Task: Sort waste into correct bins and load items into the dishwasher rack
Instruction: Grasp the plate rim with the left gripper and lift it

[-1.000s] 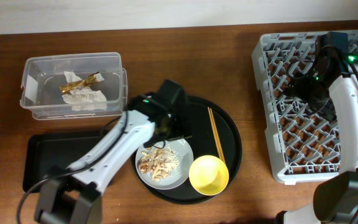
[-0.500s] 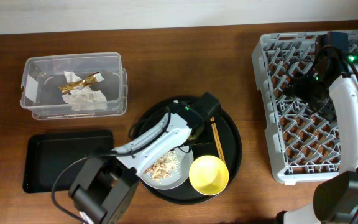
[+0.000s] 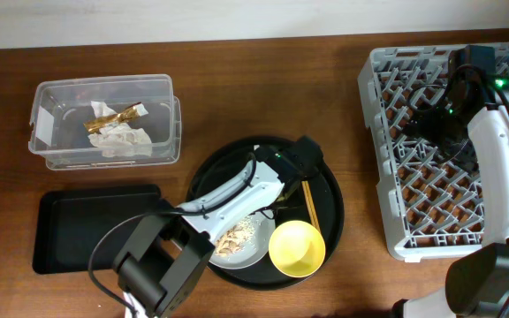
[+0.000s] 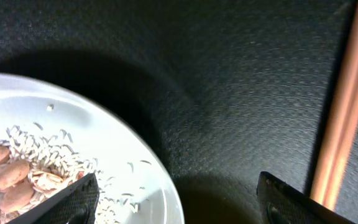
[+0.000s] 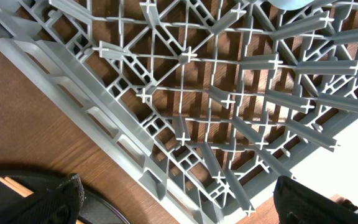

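The pale grey plate (image 3: pixel 253 237) (image 4: pixel 73 130) with beige food scraps and rice (image 3: pixel 228 237) (image 4: pixel 17 174) lies on the round black tray (image 3: pixel 330 190). My left gripper (image 3: pixel 281 193) (image 4: pixel 179 205) is open and low over the tray. The plate's right rim lies between its fingers (image 4: pixel 61 202), untouched. The wooden chopsticks (image 3: pixel 308 201) (image 4: pixel 344 112) lie just right of it. A yellow bowl (image 3: pixel 296 248) stands at the tray's front. My right gripper (image 3: pixel 427 124) (image 5: pixel 179 205) hangs open and empty over the grey dishwasher rack (image 3: pixel 396 230) (image 5: pixel 166 124).
At the back left, the clear tub (image 3: pixel 162 88) holds a white napkin (image 3: pixel 122 141) and a gold wrapper (image 3: pixel 113 117). The shallow black rectangular tray (image 3: pixel 78 225) lies at the front left. My left arm stretches across the round tray's left half.
My left arm has swung right, from the plate's back edge to its right rim beside the chopsticks, and its jaws have narrowed a little. The right arm has not moved.
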Robot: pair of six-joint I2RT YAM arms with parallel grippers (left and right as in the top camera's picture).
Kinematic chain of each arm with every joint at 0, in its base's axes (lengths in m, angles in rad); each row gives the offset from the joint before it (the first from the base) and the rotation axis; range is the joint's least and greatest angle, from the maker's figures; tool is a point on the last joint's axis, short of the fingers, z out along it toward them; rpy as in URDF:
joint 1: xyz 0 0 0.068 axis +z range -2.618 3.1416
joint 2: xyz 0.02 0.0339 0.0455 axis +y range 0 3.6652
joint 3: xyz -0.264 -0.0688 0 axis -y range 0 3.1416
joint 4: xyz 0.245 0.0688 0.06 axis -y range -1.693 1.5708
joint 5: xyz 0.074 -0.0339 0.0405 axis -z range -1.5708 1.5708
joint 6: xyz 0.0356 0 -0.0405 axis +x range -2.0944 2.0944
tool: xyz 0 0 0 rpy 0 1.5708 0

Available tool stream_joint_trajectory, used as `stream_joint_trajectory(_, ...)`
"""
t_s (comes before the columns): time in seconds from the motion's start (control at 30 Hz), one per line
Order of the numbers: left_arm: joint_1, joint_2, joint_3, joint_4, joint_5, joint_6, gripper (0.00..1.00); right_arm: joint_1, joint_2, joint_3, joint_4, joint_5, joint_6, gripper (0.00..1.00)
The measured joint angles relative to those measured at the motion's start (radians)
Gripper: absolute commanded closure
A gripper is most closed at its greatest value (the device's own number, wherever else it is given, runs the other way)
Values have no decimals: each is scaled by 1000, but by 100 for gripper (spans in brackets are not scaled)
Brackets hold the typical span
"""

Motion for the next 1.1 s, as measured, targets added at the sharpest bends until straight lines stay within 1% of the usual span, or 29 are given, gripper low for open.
stream_joint_trajectory(0.2, -2, 71, 1, -14, -7, -53, 20, 0, 0, 0, 0, 0, 1, 1)
stream_joint_trajectory(0.27, -2, 72, 1, -14, -8, -62, 26, 0, 0, 0, 0, 0, 0, 1)
stream_joint_trajectory(0.37, -2, 72, 1, -14, -11, -75, 31, 0, 0, 0, 0, 0, 0, 1)
stream_joint_trajectory(0.43, -2, 72, 1, -14, -14, -79, 38, 0, 0, 0, 0, 0, 0, 1)
stream_joint_trajectory(0.5, -2, 72, 1, -14, -15, -80, 50, 0, 0, 0, 0, 0, 0, 1)
stream_joint_trajectory(0.7, -2, 72, 1, -14, -16, -83, 65, 0, 0, 0, 0, 0, 0, 2)
stream_joint_trajectory(0.77, -2, 72, 1, -16, -18, -82, 75, 0, 0, 0, 0, 0, 0, 1)
stream_joint_trajectory(0.83, -2, 72, 1, -18, -18, -87, 79, 0, 0, 0, 0, 0, 0, 1)
stream_joint_trajectory(0.97, -2, 72, 1, -16, -18, -86, 81, 0, 0, 0, 0, 0, 0, 1)
stream_joint_trajectory(1.0, -2, 72, 1, -16, -18, -86, 85, 0, 0, 0, 0, 0, 0, 1)
stream_joint_trajectory(1.1, -2, 72, 1, -13, -18, -86, 91, 0, 0, 0, 0, 0, 0, 1)
